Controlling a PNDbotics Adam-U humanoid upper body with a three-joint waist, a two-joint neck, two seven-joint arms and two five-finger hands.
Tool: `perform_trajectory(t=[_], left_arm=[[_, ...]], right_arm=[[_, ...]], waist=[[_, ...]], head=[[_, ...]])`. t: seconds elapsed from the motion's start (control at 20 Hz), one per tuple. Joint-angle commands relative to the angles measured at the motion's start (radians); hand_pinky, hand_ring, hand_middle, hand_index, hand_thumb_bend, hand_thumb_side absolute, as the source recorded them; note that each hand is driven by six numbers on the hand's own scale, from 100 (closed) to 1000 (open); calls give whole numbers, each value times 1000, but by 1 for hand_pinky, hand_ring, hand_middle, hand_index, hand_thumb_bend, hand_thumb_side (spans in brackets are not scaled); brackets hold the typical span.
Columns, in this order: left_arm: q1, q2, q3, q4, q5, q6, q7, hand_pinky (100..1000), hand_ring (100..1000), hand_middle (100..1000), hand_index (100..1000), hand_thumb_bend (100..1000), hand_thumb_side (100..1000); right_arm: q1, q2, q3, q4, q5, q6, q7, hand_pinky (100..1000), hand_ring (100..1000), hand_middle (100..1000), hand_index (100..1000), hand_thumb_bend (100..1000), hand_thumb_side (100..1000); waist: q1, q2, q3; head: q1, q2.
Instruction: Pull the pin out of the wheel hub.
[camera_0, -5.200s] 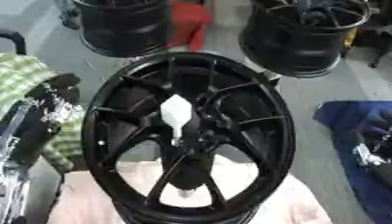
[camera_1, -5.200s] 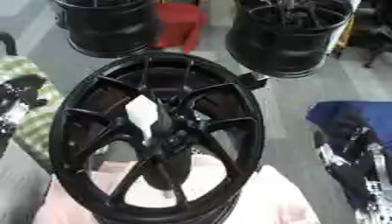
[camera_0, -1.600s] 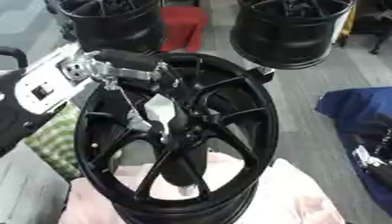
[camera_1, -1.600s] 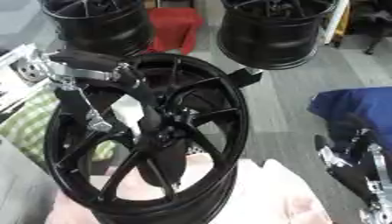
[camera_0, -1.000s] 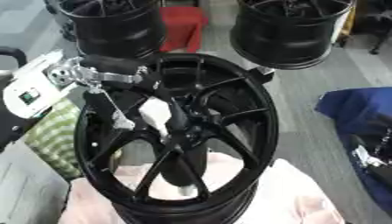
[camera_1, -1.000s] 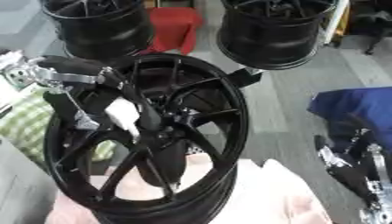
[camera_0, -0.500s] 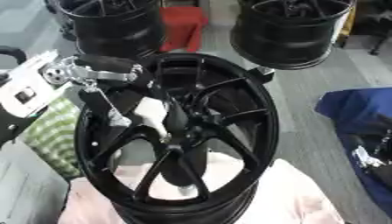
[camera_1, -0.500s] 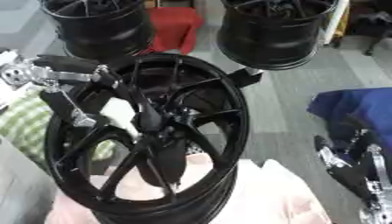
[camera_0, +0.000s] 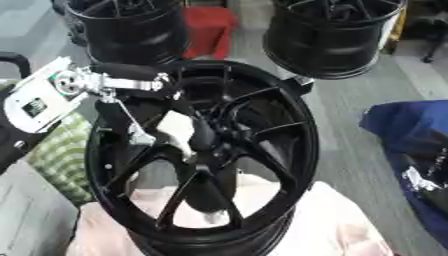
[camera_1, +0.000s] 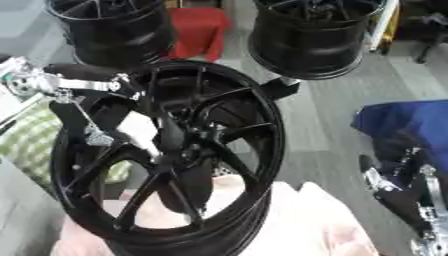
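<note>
A black spoked wheel hub (camera_0: 262, 105) lies tilted on a pink cloth (camera_0: 337, 225). A white pin (camera_0: 178, 127) stands at its middle, leaning a little left of the hub's centre. My left hand (camera_0: 131, 75) reaches in from the left over the rim. One thin finger (camera_0: 133, 131) runs down to the pin's left side, and the other fingers curl above the pin. My right hand (camera_1: 409, 197) rests at the lower right, away from the hub, fingers up and relaxed.
Two more black wheels (camera_0: 131, 30) (camera_0: 337, 37) stand at the back with a red object (camera_0: 208, 25) between them. A blue cloth (camera_0: 411, 125) lies to the right. At the left, a green checked cloth (camera_0: 59, 155) lies under my left arm.
Five seconds ago my left hand rested at the left edge; it has since reached over the rim to the pin. Over the last second it has barely shifted.
</note>
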Motion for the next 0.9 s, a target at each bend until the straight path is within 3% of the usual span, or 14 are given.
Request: perform_trajectory(t=[0.05,0.35,0.65,0.9], left_arm=[[-32,9,32,-21,51,-141,-169,720,445,298,545,115,247],[-67,14,112,-54,148,-86,-169,717,431,277,532,100,258],[-105,22,210,-34,174,-62,-168,720,433,277,533,100,251],[-61,95,307,-18,183,-69,-121,726,439,282,541,105,246]], right_arm=[[-6,-19,-8,-9,-3,-1,0,564,723,761,930,369,324],[-3,-18,-10,-6,-3,-1,-2,564,722,761,930,369,323],[1,-17,-12,-4,-2,-1,-3,564,722,761,930,370,324],[2,-17,-17,-2,-1,-1,-7,564,722,761,931,371,324]], waist=[[-3,-10,2],[-2,-11,6],[-1,-16,10],[0,-15,15]], head=[[-1,1],[-8,3],[-14,6],[-21,3]])
